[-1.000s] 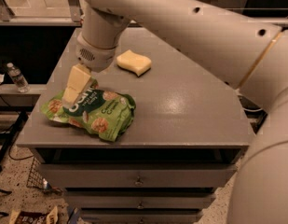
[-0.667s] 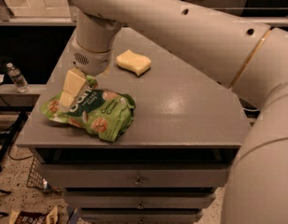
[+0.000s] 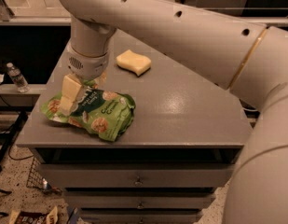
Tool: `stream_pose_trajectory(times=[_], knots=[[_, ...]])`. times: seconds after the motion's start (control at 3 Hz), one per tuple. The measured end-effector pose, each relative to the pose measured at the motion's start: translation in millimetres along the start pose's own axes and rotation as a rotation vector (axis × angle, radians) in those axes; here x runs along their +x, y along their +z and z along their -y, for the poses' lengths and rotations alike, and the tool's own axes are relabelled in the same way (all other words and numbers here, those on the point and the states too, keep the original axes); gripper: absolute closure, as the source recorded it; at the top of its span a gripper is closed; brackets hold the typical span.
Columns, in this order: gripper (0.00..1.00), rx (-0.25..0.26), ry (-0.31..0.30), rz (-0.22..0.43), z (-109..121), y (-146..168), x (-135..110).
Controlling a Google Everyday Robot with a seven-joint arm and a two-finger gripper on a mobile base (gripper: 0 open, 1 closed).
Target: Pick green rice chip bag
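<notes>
The green rice chip bag lies crumpled on the grey cabinet top, near its front left corner. My gripper hangs from the big cream arm and is down at the bag's upper left part. Its jaws are open and straddle the bag's top edge: one cream finger rests against the bag's left side, the other shows behind the bag. The bag still lies on the surface. The wrist hides part of the bag's back edge.
A pale yellow sponge lies farther back on the cabinet top. The cabinet has drawers below. A water bottle stands on a low shelf at the left. The arm's thick links fill the right side of the view.
The gripper has moved left and down, from above the bag's back edge onto its left upper part. The bag and the sponge have not moved.
</notes>
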State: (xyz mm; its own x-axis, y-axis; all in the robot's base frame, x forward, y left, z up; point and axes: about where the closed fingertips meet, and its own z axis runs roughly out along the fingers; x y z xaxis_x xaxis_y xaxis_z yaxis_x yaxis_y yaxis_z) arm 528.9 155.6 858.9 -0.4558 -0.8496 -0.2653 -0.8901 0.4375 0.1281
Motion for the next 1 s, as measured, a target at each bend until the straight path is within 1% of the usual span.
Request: stream_pose_trajectory(times=[0.67,1.0], knots=[[0.64,-0.001,0.021,0.004,-1.8,4.2,1.7],[0.87,0.011,0.004,0.024,1.2,-2.9,-0.7]])
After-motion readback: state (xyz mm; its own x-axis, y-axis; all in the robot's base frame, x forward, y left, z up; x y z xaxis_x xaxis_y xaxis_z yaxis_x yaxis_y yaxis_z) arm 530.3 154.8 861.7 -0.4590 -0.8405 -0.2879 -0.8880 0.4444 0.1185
